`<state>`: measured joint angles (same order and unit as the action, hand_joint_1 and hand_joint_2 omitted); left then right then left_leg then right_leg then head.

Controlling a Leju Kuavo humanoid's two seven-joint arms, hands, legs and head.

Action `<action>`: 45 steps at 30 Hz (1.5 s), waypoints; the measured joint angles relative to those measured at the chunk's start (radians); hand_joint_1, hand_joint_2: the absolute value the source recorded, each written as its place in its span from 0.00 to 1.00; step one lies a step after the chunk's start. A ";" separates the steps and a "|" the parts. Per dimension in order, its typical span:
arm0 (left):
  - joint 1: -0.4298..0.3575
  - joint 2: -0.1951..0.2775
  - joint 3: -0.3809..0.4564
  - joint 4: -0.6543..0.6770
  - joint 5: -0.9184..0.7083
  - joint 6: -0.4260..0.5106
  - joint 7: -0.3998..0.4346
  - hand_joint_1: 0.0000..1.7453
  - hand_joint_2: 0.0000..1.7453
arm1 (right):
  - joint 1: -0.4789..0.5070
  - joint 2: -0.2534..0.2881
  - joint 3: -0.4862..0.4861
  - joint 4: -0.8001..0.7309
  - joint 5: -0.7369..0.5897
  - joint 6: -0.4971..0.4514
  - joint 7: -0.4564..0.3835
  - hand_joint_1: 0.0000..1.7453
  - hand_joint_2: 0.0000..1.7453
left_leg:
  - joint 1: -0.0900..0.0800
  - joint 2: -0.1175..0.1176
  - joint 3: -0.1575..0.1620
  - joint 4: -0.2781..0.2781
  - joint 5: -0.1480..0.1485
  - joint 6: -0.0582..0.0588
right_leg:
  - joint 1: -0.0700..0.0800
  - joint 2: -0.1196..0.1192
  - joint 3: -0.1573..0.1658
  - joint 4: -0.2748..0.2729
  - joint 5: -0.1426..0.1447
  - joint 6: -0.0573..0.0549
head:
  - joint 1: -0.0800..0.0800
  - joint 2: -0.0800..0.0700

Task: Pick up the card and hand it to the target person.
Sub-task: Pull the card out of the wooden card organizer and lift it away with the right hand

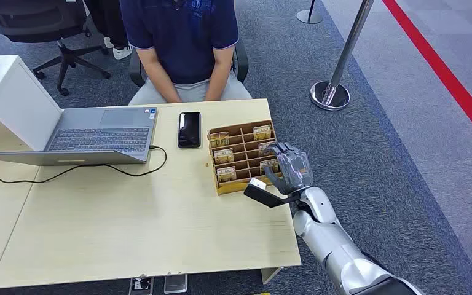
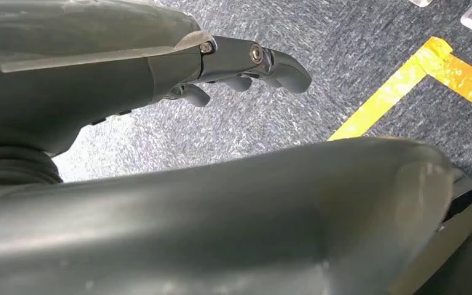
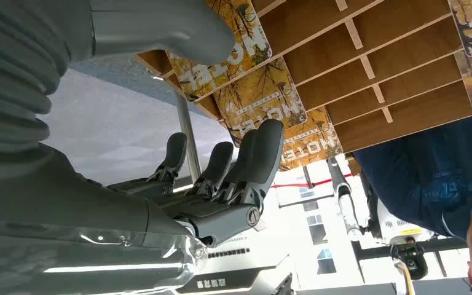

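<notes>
- The right hand [image 1: 290, 167] hovers at the wooden card box [image 1: 244, 157], fingers spread, holding nothing.
- The cards [image 3: 261, 110] stand upright in the box's slots, by the fingers.
- The left hand [image 2: 246, 67] hangs empty, fingers loosely curled.

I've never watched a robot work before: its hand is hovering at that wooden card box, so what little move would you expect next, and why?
Probably closing its fingers on one card. The right hand sits at the wooden card rack with thumb and fingers apart, holding nothing, so no card is gripped yet to hand to the seated person.

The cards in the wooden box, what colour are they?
Yellow-orange cards, clearest in the right wrist view.
</notes>
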<state>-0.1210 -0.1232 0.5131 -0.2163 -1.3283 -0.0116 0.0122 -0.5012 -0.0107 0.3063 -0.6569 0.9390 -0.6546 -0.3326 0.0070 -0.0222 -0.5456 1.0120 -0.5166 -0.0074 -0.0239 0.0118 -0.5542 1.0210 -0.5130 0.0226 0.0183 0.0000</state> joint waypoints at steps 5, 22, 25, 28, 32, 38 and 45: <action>0.000 0.000 0.000 0.000 0.000 0.000 0.000 0.00 0.00 | -0.003 0.000 0.000 0.009 0.000 0.002 0.000 0.41 1.00 | 0.000 0.000 0.000 0.000 0.000 0.000 | 0.000 0.000 0.000 0.000 0.000 0.000 | 0.000 0.000; 0.001 0.000 0.000 0.001 -0.002 0.000 0.002 0.00 0.00 | -0.047 0.007 0.004 0.110 0.003 -0.020 0.025 0.46 1.00 | 0.000 0.000 0.001 0.000 0.000 0.000 | 0.000 0.000 0.000 0.000 0.000 0.000 | 0.000 0.000; 0.000 0.000 0.000 0.001 -0.004 -0.006 0.003 0.00 0.00 | -0.048 0.006 0.004 0.122 0.003 -0.034 0.031 0.46 1.00 | 0.000 0.000 0.001 0.000 0.000 0.000 | 0.000 0.000 0.001 0.000 0.000 0.000 | 0.000 0.000; -0.002 0.000 0.000 0.001 -0.007 -0.009 0.005 0.00 0.00 | -0.050 0.006 0.004 0.131 0.003 -0.039 0.035 0.48 1.00 | 0.000 0.000 0.002 0.000 0.000 0.000 | 0.000 0.000 0.001 0.000 0.000 0.000 | 0.000 0.000; -0.003 0.000 0.000 0.001 -0.008 -0.011 0.006 0.00 0.00 | -0.054 0.006 0.004 0.140 0.007 -0.039 0.040 0.51 1.00 | 0.000 0.000 0.003 0.000 0.001 0.000 | 0.000 0.000 0.002 0.000 0.001 0.000 | 0.000 0.000; -0.003 0.000 0.000 0.001 -0.007 -0.012 0.003 0.00 0.00 | -0.056 0.006 0.004 0.152 0.023 -0.041 0.045 0.55 1.00 | 0.000 0.000 0.003 0.000 0.001 0.001 | 0.000 0.000 0.002 0.000 0.001 0.000 | 0.000 0.000; -0.003 0.000 0.000 0.001 -0.007 -0.012 0.003 0.00 0.00 | -0.061 0.006 0.005 0.156 0.047 -0.043 0.058 0.61 1.00 | 0.000 0.000 0.003 0.000 0.001 0.000 | 0.000 0.000 0.002 0.000 0.002 0.001 | 0.000 0.000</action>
<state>-0.1237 -0.1232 0.5135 -0.2150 -1.3352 -0.0237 0.0153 -0.5619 -0.0046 0.3115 -0.5007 0.9865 -0.6972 -0.2746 0.0070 -0.0219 -0.5426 1.0123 -0.5154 -0.0069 -0.0238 0.0120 -0.5517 1.0208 -0.5113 0.0232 0.0182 0.0000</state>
